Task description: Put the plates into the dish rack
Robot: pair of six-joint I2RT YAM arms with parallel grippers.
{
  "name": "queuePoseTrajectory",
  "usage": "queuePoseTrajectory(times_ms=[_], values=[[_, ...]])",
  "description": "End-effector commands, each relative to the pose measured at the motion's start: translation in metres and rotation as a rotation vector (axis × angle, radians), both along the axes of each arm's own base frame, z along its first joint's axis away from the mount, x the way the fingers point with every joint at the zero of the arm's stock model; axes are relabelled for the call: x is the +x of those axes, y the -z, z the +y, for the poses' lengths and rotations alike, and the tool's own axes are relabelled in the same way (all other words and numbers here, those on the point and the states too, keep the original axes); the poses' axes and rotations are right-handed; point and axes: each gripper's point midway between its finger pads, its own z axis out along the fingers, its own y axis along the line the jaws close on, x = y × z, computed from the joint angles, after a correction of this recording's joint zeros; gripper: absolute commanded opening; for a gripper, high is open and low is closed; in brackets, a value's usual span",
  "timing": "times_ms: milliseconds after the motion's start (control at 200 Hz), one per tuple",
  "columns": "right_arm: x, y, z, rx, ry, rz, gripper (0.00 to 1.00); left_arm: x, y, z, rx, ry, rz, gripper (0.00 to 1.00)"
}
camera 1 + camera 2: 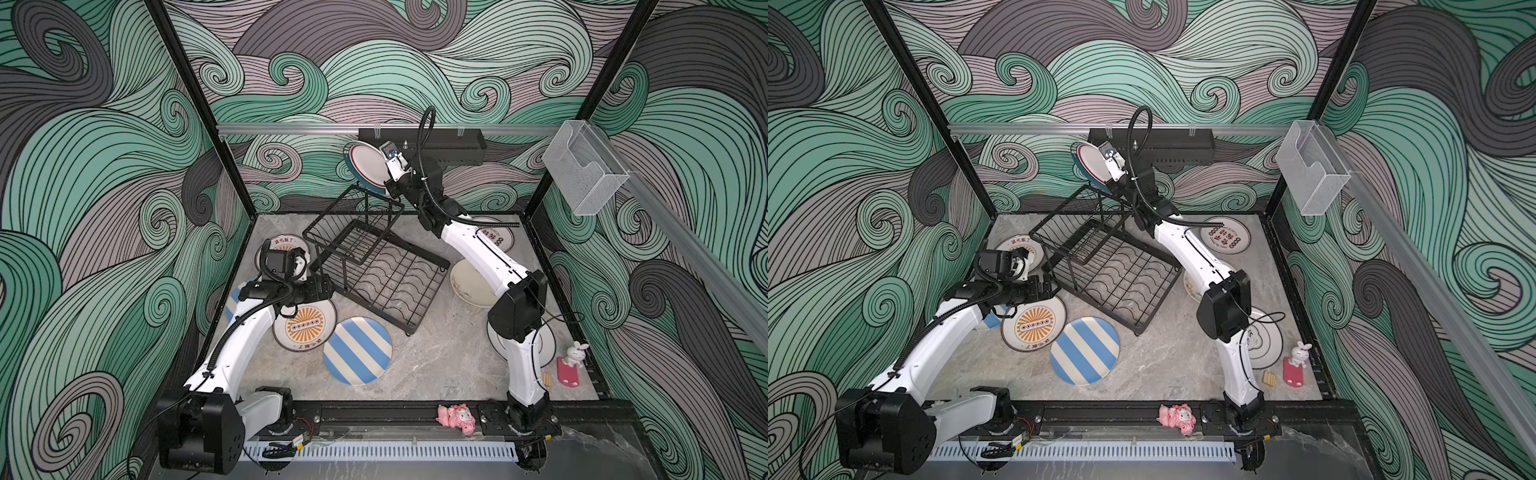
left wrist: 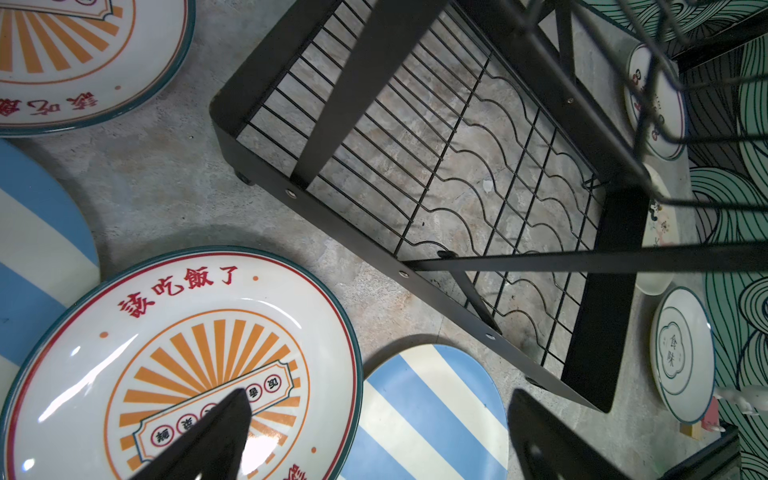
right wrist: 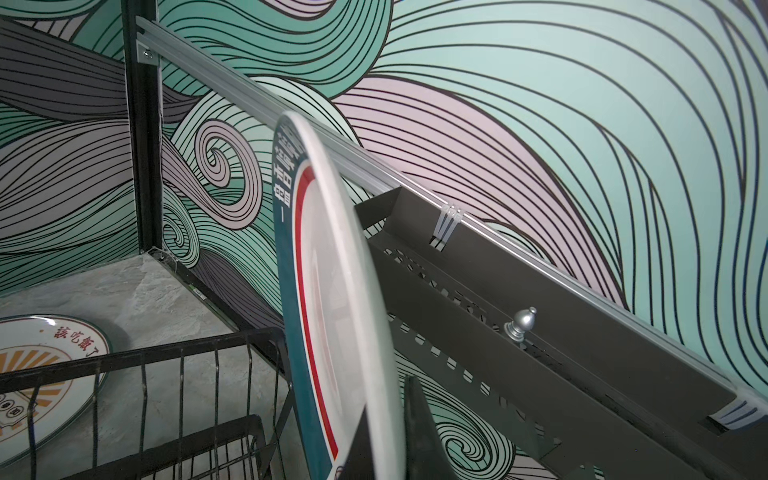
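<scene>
**Right arm.** The right fingers [image 3: 419, 434] are clamped on the rim of the green-rimmed plate [image 1: 365, 167], one finger on each face (the wrist view confirms this). The plate stands on edge, tilted. It is raised above the back corner of the dish rack [image 1: 376, 272], over the raised basket [image 1: 353, 226]. Whether its lower rim touches the basket's top wire cannot be told. The black perforated wall tray [image 1: 449, 145] hangs behind the rack, above it.

**Left arm.** The left fingers [image 2: 216, 440] are spread wide and hold nothing. They hover left of the rack, above the nearer sunburst plate [image 1: 305, 328].

**Remaining plates.** All lie flat on the desk [image 1: 436, 370], outside the rack.
- The farther sunburst plate [image 1: 286, 243] is left of the rack, beside the basket end.
- The striped plate [image 1: 357, 351] is in front of the rack, its edge meeting the nearer sunburst plate.
- The second striped plate [image 1: 233, 297] is farther left, partly under the nearer sunburst plate.
- The red-lettered plate [image 1: 1225, 240] is right of the rack, toward the back.
- The cream doodle plate [image 1: 469, 286] is just beside the rack's right edge.
- The flower-outline plate [image 1: 1264, 345] is right of the rack, toward the front and well apart from it.
</scene>
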Motion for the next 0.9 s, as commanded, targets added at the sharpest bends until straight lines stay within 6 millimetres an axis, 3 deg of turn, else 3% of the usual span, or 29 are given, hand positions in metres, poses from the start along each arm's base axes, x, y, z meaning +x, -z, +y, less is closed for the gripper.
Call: queuePoseTrajectory(times_ms=[0,896], values=[[-0.015,-0.059,-0.014,0.067,0.026,-0.139,0.00,0.001,-0.001,-0.002,-0.006,0.023,-0.010,0.99],[0.006,-0.009,-0.006,0.000,0.037,-0.097,0.00,0.000,-0.001,-0.003,-0.010,0.026,-0.004,0.98]])
